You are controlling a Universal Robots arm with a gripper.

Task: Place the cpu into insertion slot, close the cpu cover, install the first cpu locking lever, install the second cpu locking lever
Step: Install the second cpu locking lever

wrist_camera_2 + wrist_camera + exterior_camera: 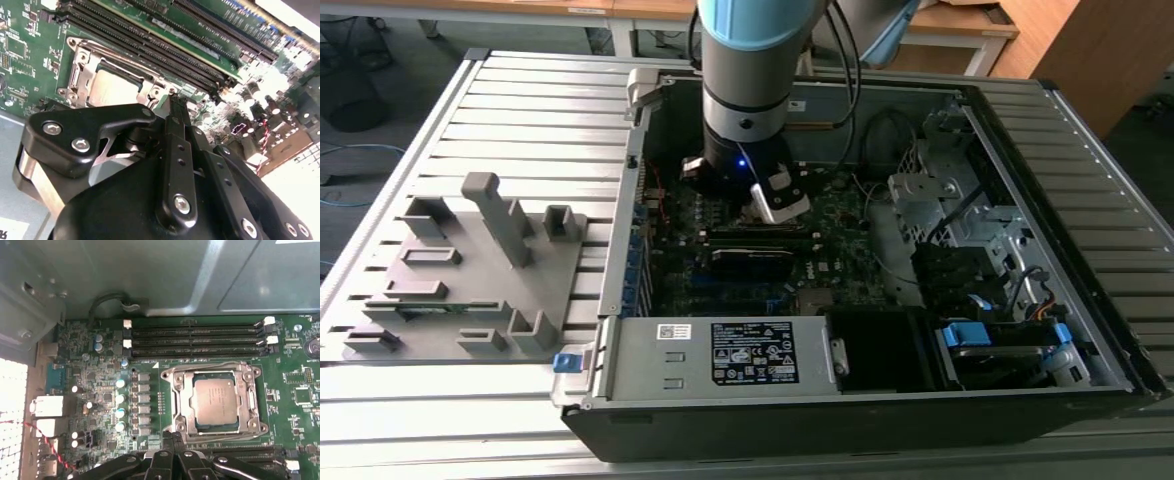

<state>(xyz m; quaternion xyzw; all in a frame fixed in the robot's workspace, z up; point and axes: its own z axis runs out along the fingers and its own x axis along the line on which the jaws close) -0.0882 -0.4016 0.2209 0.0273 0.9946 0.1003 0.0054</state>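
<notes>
- Lying on a slatted metal table (520,110), an open computer case (881,400) is seen in the exterior view, with a grey fixture plate (454,290) beside it at the exterior view's left.
- A green motherboard (100,385) is seen on the floor of the case; long black memory slots (195,340) run across it, their long axis parallel to one edge of the socket.
- The arm (750,80) is seen reaching down into the case from above, with the gripper (172,440) held low over the board, just beside the edge of the socket.
- The gripper's black fingers (176,115) are seen brought together at the tips, with nothing between them.
- The cpu cover (216,437) is seen lying flat over the insertion slot (175,400), its silvery frame bordering the chip on all sides.
- The cpu (216,402) is seen seated flat in the slot, its metal top facing up through the cover's window and its edges square to the memory slots; being square, it shows no long axis.
- Whether the locking levers are latched cannot be told.
</notes>
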